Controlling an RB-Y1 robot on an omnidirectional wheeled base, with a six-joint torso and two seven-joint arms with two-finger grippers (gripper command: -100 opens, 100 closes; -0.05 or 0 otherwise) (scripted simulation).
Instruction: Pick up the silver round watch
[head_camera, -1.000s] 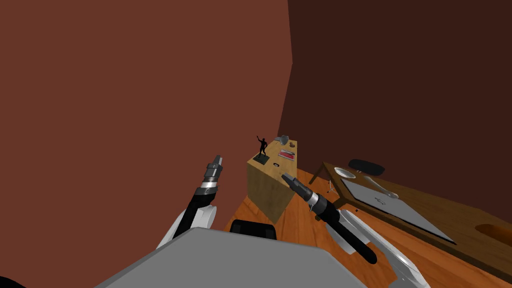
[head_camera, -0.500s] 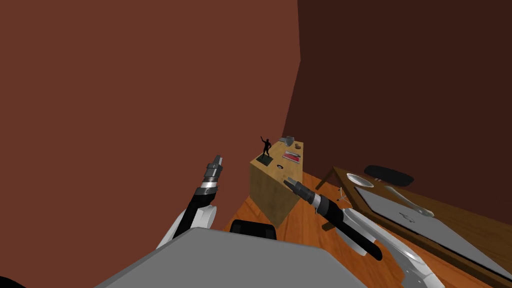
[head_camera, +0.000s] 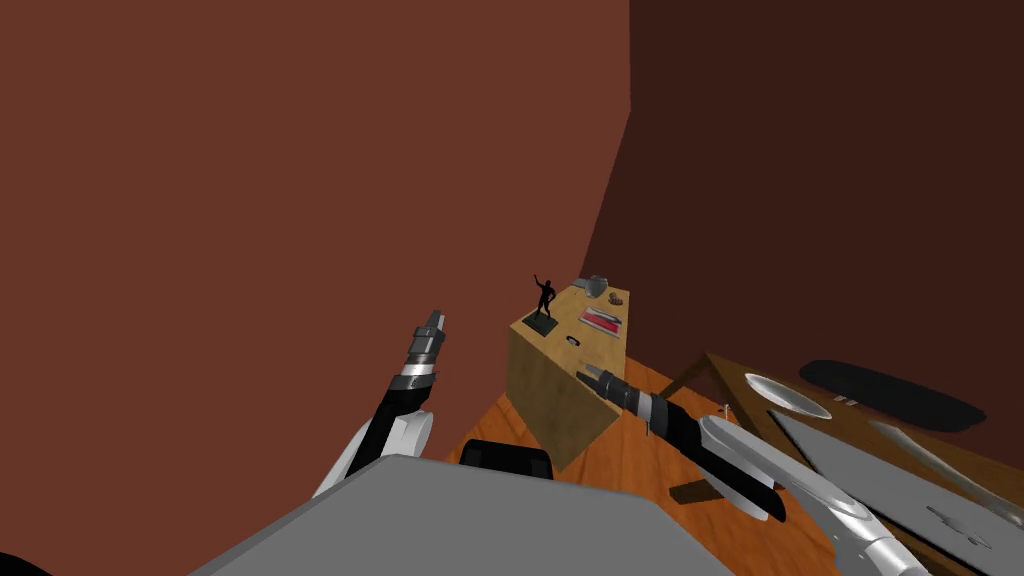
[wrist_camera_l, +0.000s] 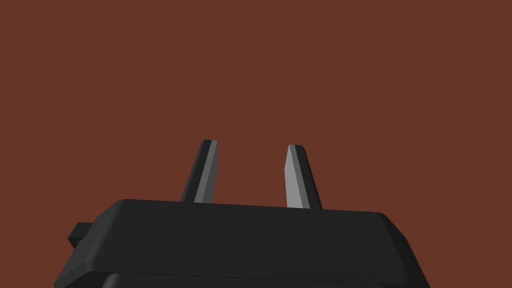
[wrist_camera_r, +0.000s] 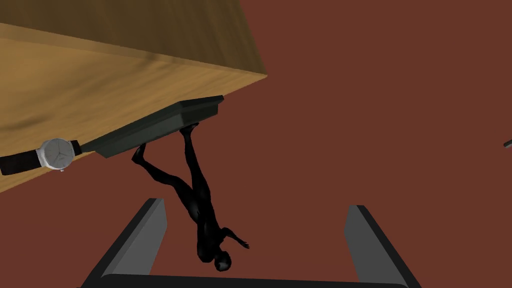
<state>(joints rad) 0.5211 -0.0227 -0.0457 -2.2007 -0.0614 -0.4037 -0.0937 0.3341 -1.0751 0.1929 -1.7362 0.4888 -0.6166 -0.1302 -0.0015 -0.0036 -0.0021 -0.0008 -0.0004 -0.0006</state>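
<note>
The silver round watch (wrist_camera_r: 56, 154) has a black strap and lies flat on the top of a wooden cabinet (head_camera: 560, 400). In the head view the watch (head_camera: 573, 341) is a small dark ring near the cabinet's near end. My right gripper (head_camera: 582, 371) hovers just short of it at the cabinet's near edge. In the right wrist view this gripper (wrist_camera_r: 255, 240) is open and holds nothing, and the watch lies off to one side of its fingers. My left gripper (head_camera: 434, 318) is raised toward the brown wall, and its fingers (wrist_camera_l: 206, 170) stand apart, empty.
A black figurine (head_camera: 545, 295) on a dark base (wrist_camera_r: 160, 125) stands beside the watch, in line with my right gripper. A red flat item (head_camera: 603, 320) and a grey object (head_camera: 596, 285) lie farther along the cabinet. A low table (head_camera: 715, 365) at right carries a bowl (head_camera: 787, 395).
My view has swung, so the cabinet and table sit farther right and the table looks nearer. My right gripper still points at the cabinet's near end. The left arm is unchanged.
</note>
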